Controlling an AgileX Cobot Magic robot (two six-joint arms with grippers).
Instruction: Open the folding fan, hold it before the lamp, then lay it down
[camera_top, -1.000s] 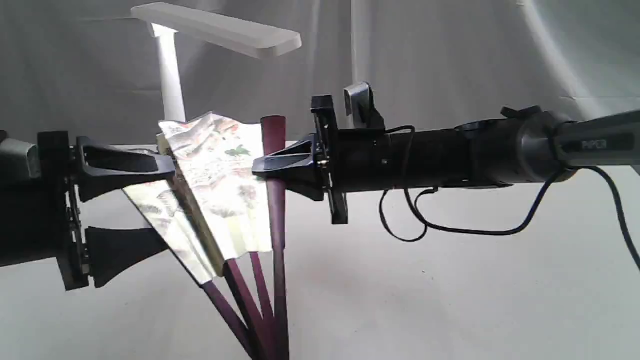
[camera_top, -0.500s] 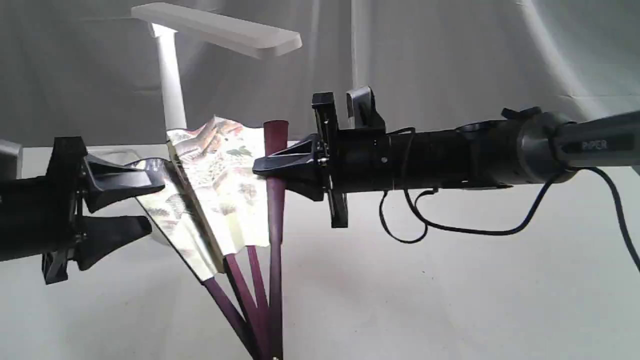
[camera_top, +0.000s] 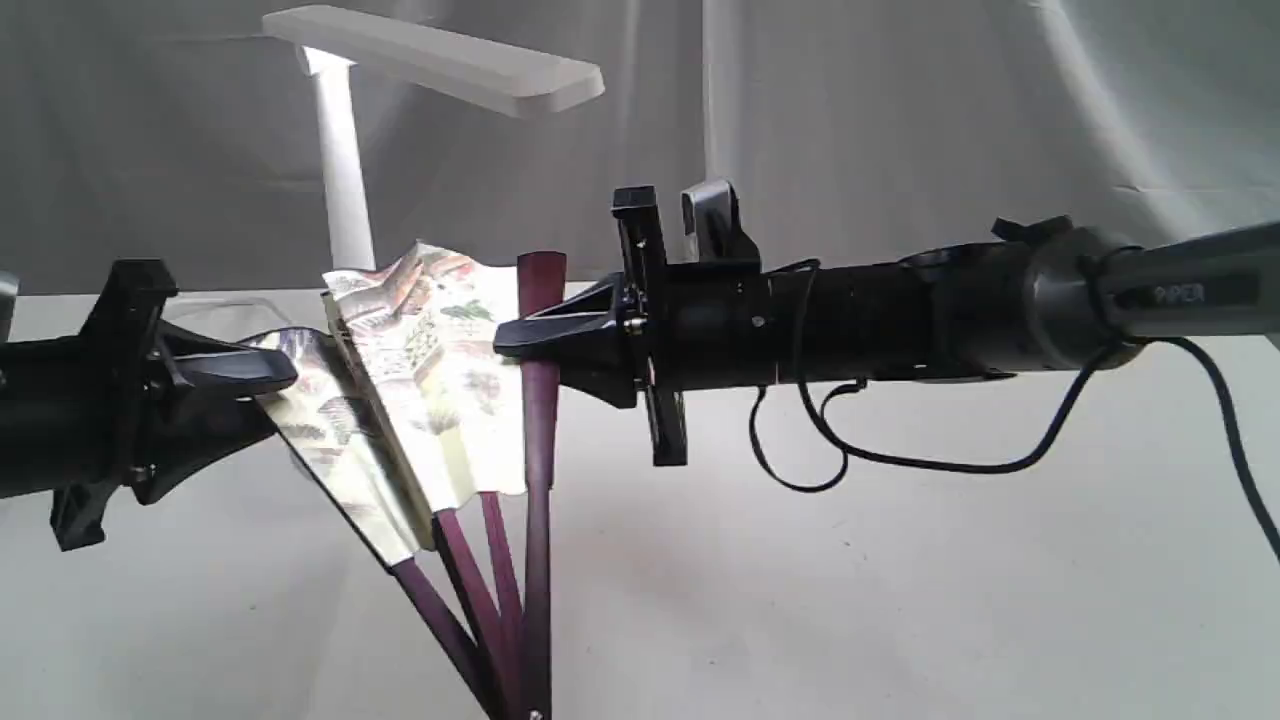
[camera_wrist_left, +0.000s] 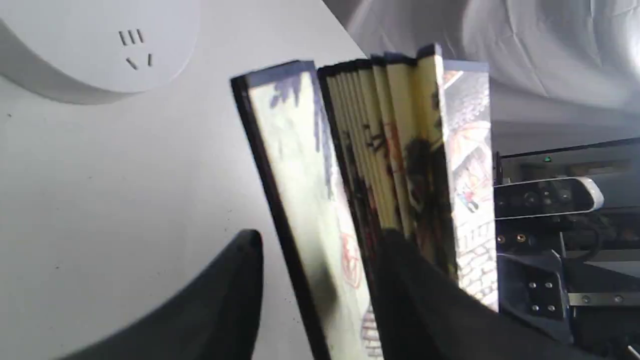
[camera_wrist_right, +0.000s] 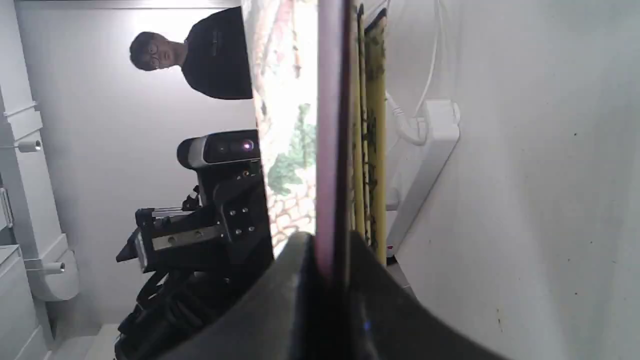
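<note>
Fan status: paper folding fan with dark maroon ribs and a cream, landscape-printed leaf (camera_top: 440, 370) is held upright left of centre, pivot end down, only part spread. White desk lamp with slim stem and flat bar head (camera_top: 345, 190) stands on the far side, just behind it, on the pale counter (camera_top: 900, 560).

Right jaws are clamped on the right-hand maroon guard rib (camera_top: 538, 430). Left jaws are part-open, straddling the leftmost fold; a gap shows beside it, so no grip yet. Most pleats sit bunched in a stack.

Risks, as judged:
- Left jaws could close on bare paper rather than the guard, and a pull to the left would then crease or tear the leaf.
- Single narrow hold on the right could let the rib twist or slide.
- Wide sweep left may knock the lamp stem.
</note>
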